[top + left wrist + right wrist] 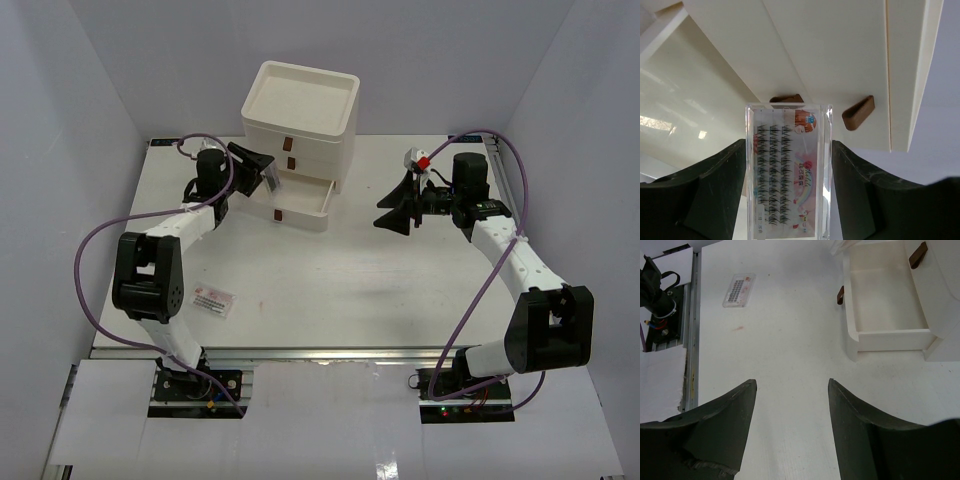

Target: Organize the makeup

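Pale lilac walls close in a white table (330,280), matte and mostly bare across its middle. At the back stands the cream drawer chest (300,120), its lowest drawer (300,212) pulled out. My left gripper (788,150) is clamped on a clear lash case (788,190), up close to the chest's brown handles (858,112). My right gripper (792,385) hangs spread and empty above the table. A flat packet (213,300) with red print lies near my left arm.

Bottom of lash case (788,175) cut off by left wrist view's edge. Print on packet (214,300) too small to read from above. Right wrist view crops the chest (946,287).
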Available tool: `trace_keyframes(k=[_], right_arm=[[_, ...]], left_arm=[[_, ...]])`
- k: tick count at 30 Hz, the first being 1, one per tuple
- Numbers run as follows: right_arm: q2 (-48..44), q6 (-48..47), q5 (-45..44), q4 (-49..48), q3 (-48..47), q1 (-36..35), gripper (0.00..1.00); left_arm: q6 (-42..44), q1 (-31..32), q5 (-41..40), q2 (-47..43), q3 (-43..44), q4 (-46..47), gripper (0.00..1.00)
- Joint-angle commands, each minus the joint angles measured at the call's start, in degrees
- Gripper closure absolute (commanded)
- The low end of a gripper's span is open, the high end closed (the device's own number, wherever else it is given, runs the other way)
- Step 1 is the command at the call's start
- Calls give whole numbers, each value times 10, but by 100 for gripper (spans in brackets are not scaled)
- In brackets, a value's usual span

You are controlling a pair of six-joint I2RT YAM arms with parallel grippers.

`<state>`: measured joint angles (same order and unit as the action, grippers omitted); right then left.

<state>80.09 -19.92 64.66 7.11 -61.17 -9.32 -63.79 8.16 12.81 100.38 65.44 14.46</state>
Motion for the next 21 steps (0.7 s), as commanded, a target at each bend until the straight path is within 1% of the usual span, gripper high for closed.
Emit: trace_keyframes(k=[1, 6, 9, 16, 18, 21], right_arm=[[-8, -6, 8, -5, 1, 3, 34], [-9, -7, 8, -5, 1, 3, 34], [-9, -7, 8, -5, 2, 3, 34], [-9, -11, 11, -4, 2, 3, 34], [-8, -20, 16, 6, 1, 3, 34], [-6, -41, 27, 21, -3, 3, 34]], left_arm=[[-34, 5, -56, 14, 25, -8, 24], [-27, 8, -56, 36, 44, -13, 14], [-16, 8, -60, 40, 57, -21, 3], [24, 8, -58, 18, 71, -23, 2], [61, 8, -52, 1, 70, -20, 2], [121, 6, -38, -49, 56, -15, 2]])
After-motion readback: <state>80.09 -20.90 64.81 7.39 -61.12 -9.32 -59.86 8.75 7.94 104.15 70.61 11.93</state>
